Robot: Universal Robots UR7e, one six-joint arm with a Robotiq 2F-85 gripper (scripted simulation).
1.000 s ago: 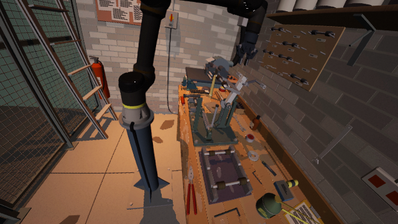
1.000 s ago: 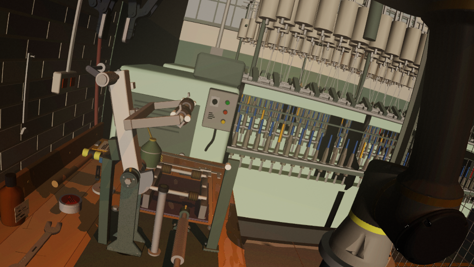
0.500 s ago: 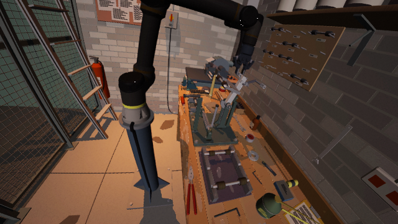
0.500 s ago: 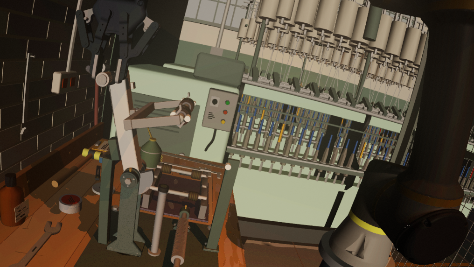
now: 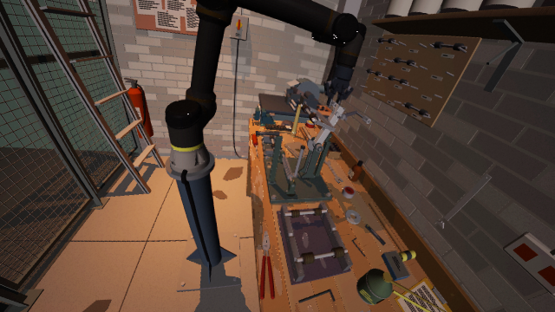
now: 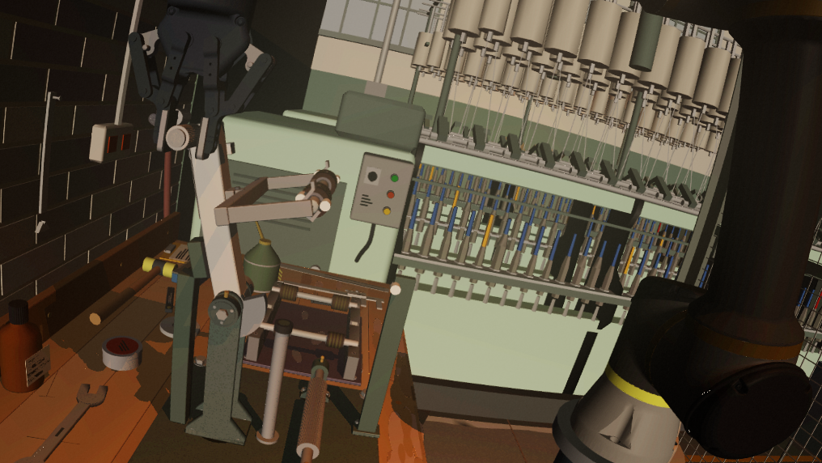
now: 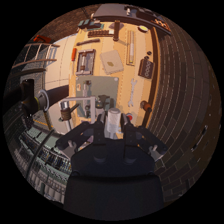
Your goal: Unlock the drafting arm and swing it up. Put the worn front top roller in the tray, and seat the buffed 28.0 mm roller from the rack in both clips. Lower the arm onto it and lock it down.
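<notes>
My gripper [image 5: 336,100] [image 6: 187,135] [image 7: 113,125] is open and holds nothing; its fingers stand on either side of the knurled grey handle [image 6: 183,137] [image 7: 113,119] at the top of the drafting arm [image 5: 323,132] [image 6: 214,218]. The pale arm stands swung up, nearly vertical, on its green pedestal [image 5: 313,160] [image 6: 221,368]. A roller with dark cots [image 6: 319,190] [image 7: 65,114] hangs in the bracket carried by the arm. Nearer the front of the bench, a rack [image 5: 314,245] [image 6: 313,328] holds two rollers [image 5: 308,212] [image 5: 323,255]. A small tray [image 7: 84,61] lies further along the bench.
The brick wall [image 5: 433,173] runs close on the right of the bench, with a pegboard [image 5: 416,73] above. A wrench [image 6: 63,425], tape rolls [image 5: 348,192], a bottle [image 6: 20,348], pliers [image 5: 266,268] and an oil can [image 5: 375,286] lie around the fixture.
</notes>
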